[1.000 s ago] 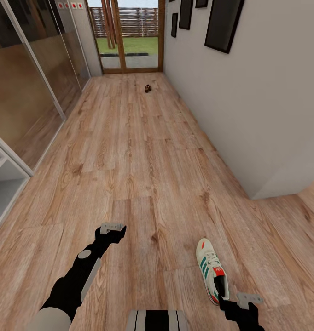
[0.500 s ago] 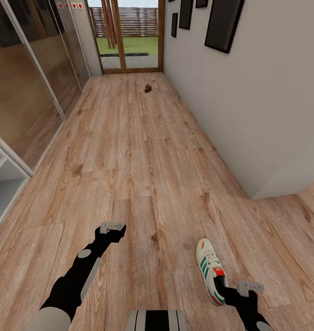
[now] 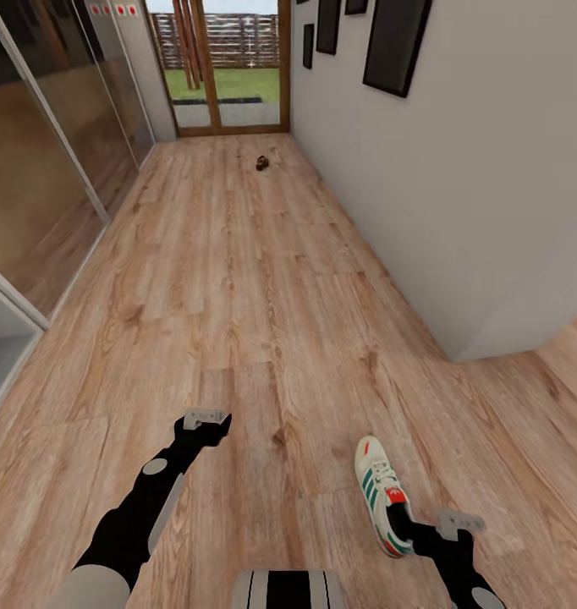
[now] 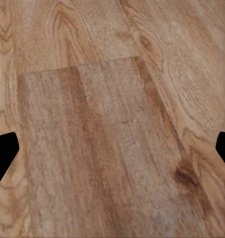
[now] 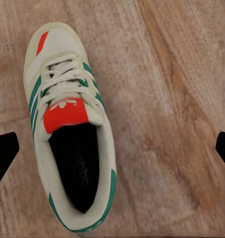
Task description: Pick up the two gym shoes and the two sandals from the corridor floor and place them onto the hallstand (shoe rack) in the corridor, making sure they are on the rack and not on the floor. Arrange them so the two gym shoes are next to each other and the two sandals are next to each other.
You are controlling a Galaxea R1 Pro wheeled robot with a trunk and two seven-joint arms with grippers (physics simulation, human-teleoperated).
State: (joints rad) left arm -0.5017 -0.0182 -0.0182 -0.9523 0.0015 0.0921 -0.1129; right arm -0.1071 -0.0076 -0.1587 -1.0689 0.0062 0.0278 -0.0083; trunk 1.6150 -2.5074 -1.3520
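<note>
- One gym shoe [image 3: 381, 496] in sight: cream-white, teal-green side stripes, red-orange tongue patch. It lies sole-down on the corridor floor [image 3: 238, 279], toe pointing up the corridor toward the glass door [image 3: 225, 72] at the far end.
- In the right wrist view the same gym shoe [image 5: 68, 126] shows from above: laces tied, dark insole open, red patch on the tongue and a red mark on the toe.
- Right gripper [image 3: 458, 526] hangs over the right side of the shoe's rear half, close to it; contact cannot be told from the head view. In the right wrist view its two black fingertips [image 5: 3, 156] sit at opposite edges, spread wide, with the shoe off to one side between them and nothing clasped.
- Left gripper [image 3: 206, 418] hovers over bare planks, well apart from the shoe on its left side. Left wrist view: fingertips [image 4: 3, 156] wide apart, wood grain [image 4: 112, 124] beneath, empty.
- One small dark brown object [image 3: 261, 163] lies far up the floor from the shoe, near the door; too small to say whether one sandal or two.
- Right-hand wall [image 3: 458, 194] beyond the shoe carries four dark frames [image 3: 394, 42].
- A pale shelf unit's corner [image 3: 5, 338] stands at the left edge, well left of the shoe, past glass panels [image 3: 43, 135].
</note>
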